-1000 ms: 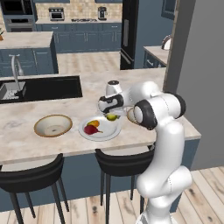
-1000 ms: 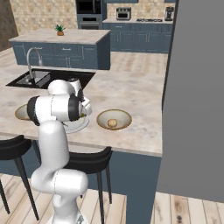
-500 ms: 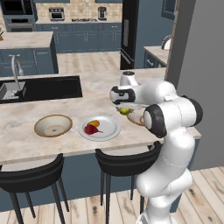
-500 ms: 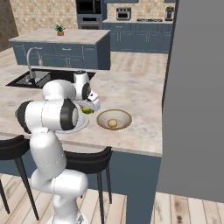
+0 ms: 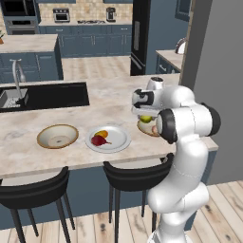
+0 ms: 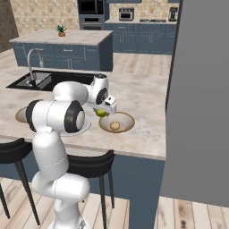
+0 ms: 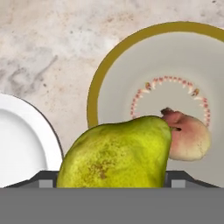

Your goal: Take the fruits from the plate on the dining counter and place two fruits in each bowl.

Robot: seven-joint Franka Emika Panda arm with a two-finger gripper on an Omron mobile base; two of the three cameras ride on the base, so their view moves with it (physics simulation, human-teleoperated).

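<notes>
Hand view: our gripper point(image 7: 112, 186) is closed on the pear point(image 7: 116, 153), carried above the counter point(image 7: 52, 52). The bowl point(image 7: 113, 74) lies just ahead and right — its peach point(image 7: 188, 138) beside the pear. We judge a short move down and to the right precedes release.

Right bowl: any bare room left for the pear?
Yes. In the right bowl, the peach fruit sits toward one side; the cream floor beside it, toward the plate, is bare. The pear is held just above that rim.
</notes>
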